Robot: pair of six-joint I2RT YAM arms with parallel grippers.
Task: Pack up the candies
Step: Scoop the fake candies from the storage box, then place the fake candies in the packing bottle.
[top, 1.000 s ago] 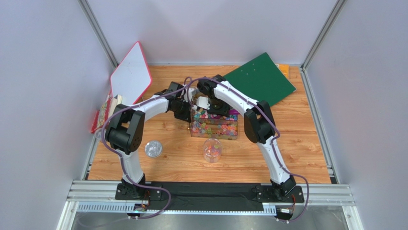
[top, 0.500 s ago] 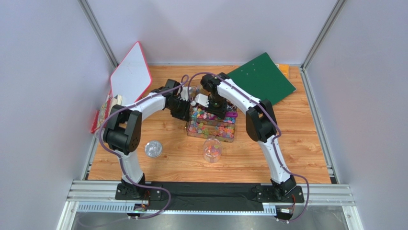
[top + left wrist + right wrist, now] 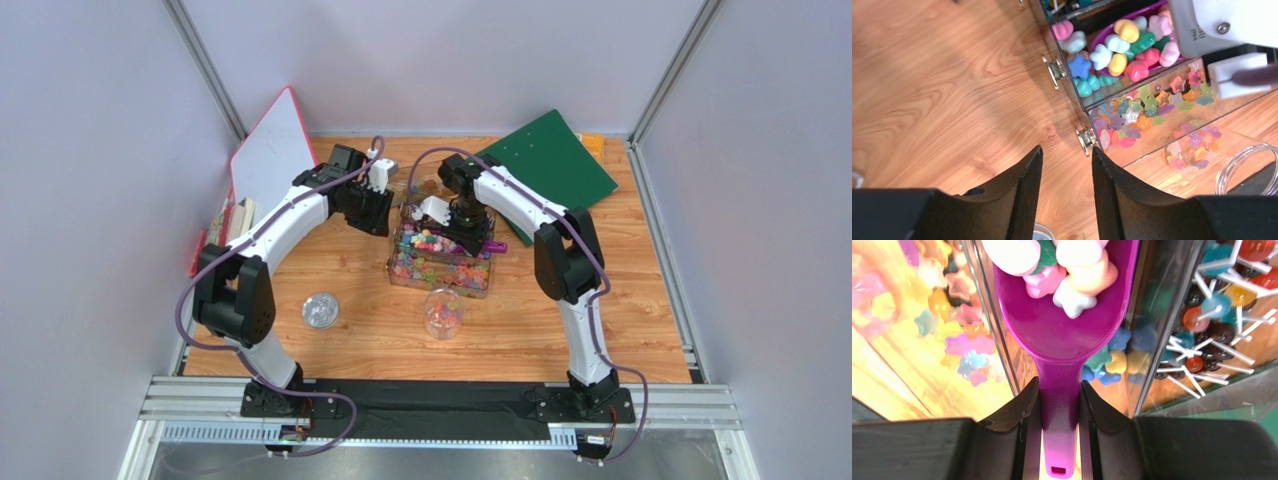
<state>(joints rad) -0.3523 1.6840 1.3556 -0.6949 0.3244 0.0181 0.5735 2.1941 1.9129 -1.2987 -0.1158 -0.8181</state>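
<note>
**Robot test cell in a laboratory.** A wood-grain table (image 3: 640, 300) is boxed in on three sides by plain grey panels (image 3: 90, 220) set in aluminium posts (image 3: 203, 65). The white left arm (image 3: 290, 215) and right arm (image 3: 520, 205) are bolted to a black plate (image 3: 430, 398) on a slotted aluminium rail (image 3: 690, 408) at the near edge, and purple cables (image 3: 440, 152) run along them. A whiteboard (image 3: 270, 160) and a green board (image 3: 545, 160) sit at the far corners
</note>
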